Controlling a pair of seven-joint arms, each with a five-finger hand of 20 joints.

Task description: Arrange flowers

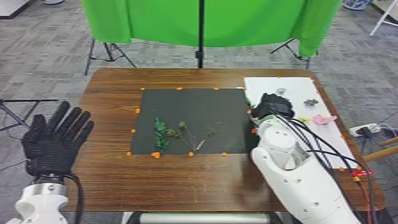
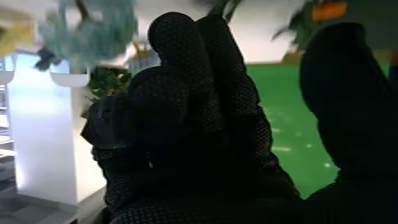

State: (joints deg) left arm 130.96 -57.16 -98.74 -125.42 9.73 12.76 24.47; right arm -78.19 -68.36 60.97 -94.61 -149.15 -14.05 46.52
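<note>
right hand (image 1: 274,105) looks loosely open and empty by the white sheet (image 1: 296,84), probably cos loose flowers (image 1: 324,120) wait there

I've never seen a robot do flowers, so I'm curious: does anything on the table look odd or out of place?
Perhaps the red light: it sits on my right arm's cables, by the near end of the white sheet, well apart from the pink flower. I see nothing spilled.
</note>
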